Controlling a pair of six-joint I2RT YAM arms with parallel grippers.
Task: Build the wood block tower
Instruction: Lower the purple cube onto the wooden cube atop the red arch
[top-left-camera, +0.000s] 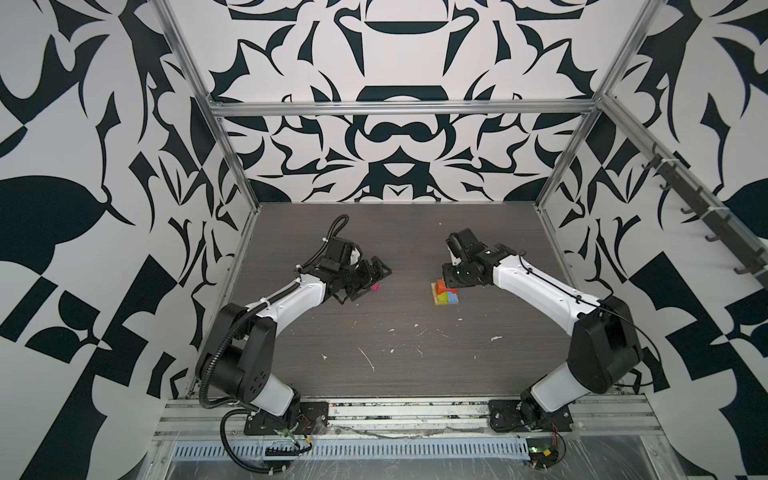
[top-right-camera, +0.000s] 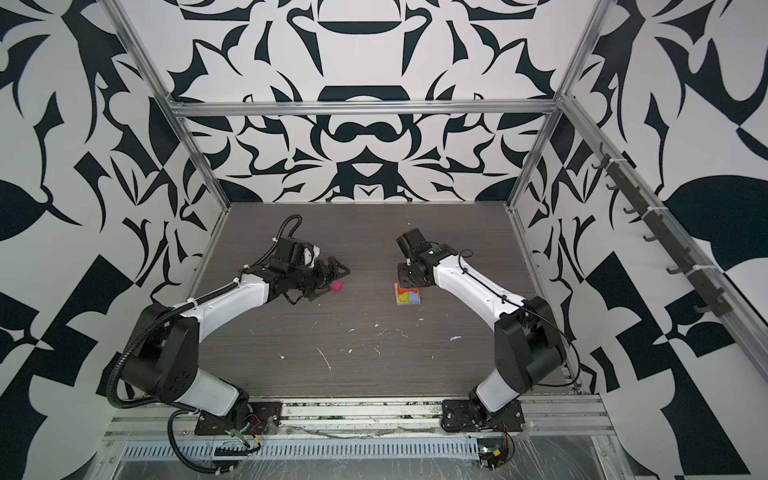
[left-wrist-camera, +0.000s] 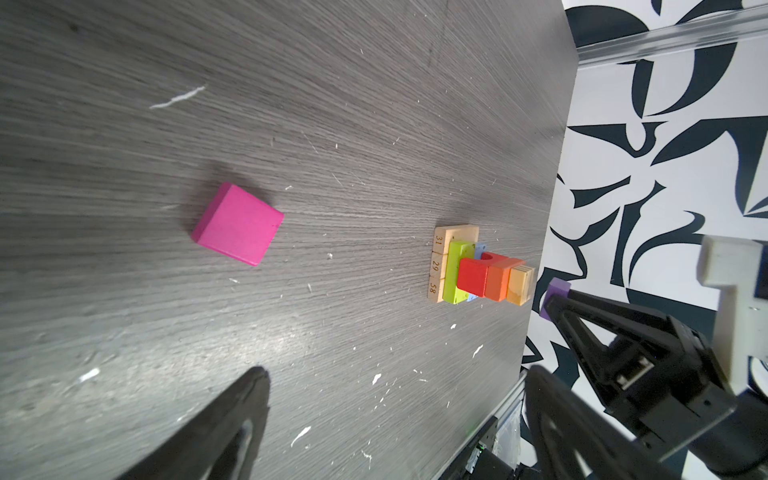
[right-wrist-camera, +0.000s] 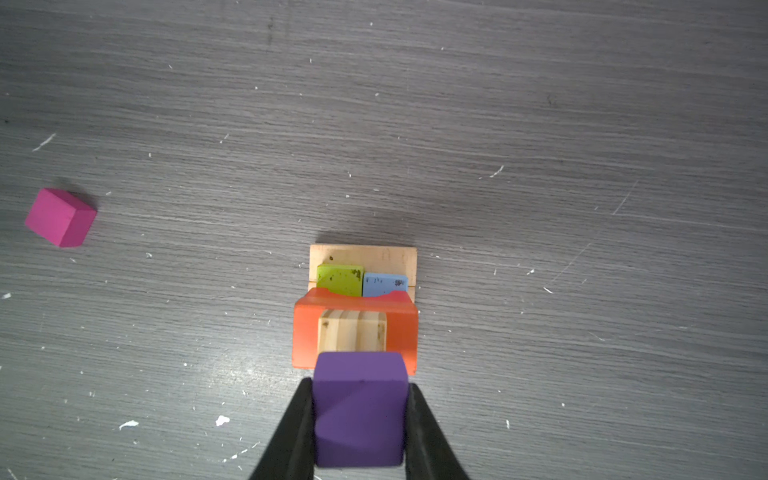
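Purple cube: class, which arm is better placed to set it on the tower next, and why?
Right. The right pincer is shut on the purple cube, just above the tower. The left pincer is open and empty near the pink cube on the table, away from the tower.

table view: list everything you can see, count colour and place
wood block tower: one stack; tan plank base, lime green and light blue, red and orange, ridged tan square on top; right of the table's middle
purple cube: one, purple, held over the tower
magenta cube: one, magenta, loose on the table, left of the tower
table: one, dark grey woodgrain, white flecks
walls: black-and-white pattern, around the table
left gripper: open, near the magenta cube
right gripper: shut on the purple cube
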